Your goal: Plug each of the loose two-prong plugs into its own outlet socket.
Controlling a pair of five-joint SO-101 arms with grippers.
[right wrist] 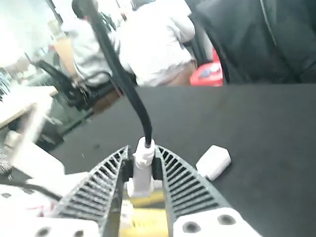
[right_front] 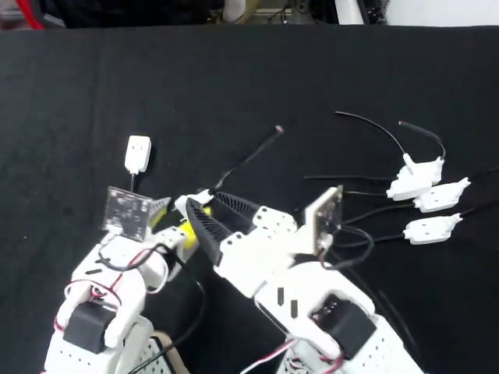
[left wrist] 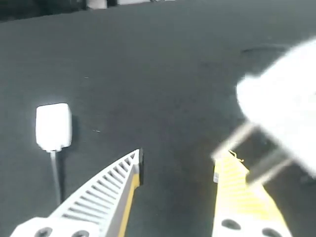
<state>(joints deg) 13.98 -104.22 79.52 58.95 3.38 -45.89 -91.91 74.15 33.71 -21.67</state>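
- Step: one plug (right wrist: 140, 180) in hand, not yet at a socket, by my reading. Right gripper (right wrist: 143, 149) clamped on it, cable (right wrist: 117, 69) trailing up out of the jaws.
- Left gripper (left wrist: 177, 162) open, nothing between the jaws; prongs (left wrist: 269, 167) just beside one fingertip.
- Next: a socket must face the prongs, squarely lined up, before any push.
- White piece (right_front: 138, 153) ahead of left jaws: plug or socket, cannot tell. Prongs blurred.

Black-clothed table (right_front: 70, 86), lone white connector (right_front: 137, 153) (three cabled connectors (right_front: 437, 196) well apart)
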